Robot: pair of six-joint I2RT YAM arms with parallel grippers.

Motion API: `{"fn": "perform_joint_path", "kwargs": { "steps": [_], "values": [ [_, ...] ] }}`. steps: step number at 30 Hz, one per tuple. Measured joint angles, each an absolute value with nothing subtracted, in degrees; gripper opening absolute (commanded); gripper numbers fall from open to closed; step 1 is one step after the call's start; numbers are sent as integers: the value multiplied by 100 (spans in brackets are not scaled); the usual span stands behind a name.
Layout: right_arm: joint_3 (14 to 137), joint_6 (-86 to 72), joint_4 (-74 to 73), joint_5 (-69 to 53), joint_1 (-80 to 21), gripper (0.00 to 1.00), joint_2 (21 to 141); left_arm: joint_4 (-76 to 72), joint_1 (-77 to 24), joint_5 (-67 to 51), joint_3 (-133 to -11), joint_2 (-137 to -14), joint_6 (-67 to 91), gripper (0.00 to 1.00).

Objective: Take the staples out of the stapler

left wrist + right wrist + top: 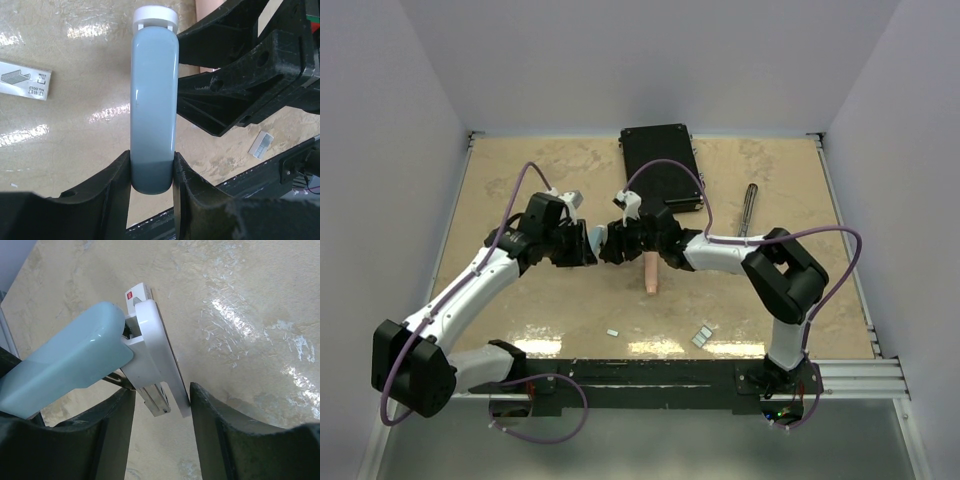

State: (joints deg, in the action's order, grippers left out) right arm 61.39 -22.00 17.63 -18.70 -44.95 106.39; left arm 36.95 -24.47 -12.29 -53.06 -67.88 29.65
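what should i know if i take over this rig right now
Grippers: left gripper shut on the blue stapler, lifted over the table; right gripper has fingers astride its white lower half, grip unclear.
Things: a few small boxes of staples lie on the table near the front edge.
Done: no staples seen out yet.
Left: whether any are inside doesn't show; check, then empty it.

Bright, even light falls from overhead. The glossy beige marbled tabletop [570,160] flares white at six o'clock from above, at nine o'clock in the left wrist view and at three o'clock in the right. A soft highlight streaks the pale blue plastic stapler [154,100]. The left gripper's black fingers [100,200] blur at six o'clock.
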Motion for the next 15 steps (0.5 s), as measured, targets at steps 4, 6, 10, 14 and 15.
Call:
{"fn": "perform_joint_path", "kwargs": {
  "steps": [4,6,10,14,15],
  "values": [
    [6139,-2202,1769,-1922,-4493,52,10702,3732,-2443,-1284,-5325,-6884,2932,0],
    [6139,-2204,1780,-1927,-4488,43,10728,3741,-2443,-1291,-5343,-6925,2934,0],
    [6139,-2252,1822,-1964,-4488,18,10731,3743,-2434,-1278,-5417,-6978,2936,0],
    [6020,-2397,2062,-2200,-4442,0,10731,3756,-2399,-1223,-5498,-7026,2932,4],
    [5931,-2493,2200,-2292,-4412,0,10731,3758,-2401,-1227,-5520,-7041,2932,4]
  ]
}}
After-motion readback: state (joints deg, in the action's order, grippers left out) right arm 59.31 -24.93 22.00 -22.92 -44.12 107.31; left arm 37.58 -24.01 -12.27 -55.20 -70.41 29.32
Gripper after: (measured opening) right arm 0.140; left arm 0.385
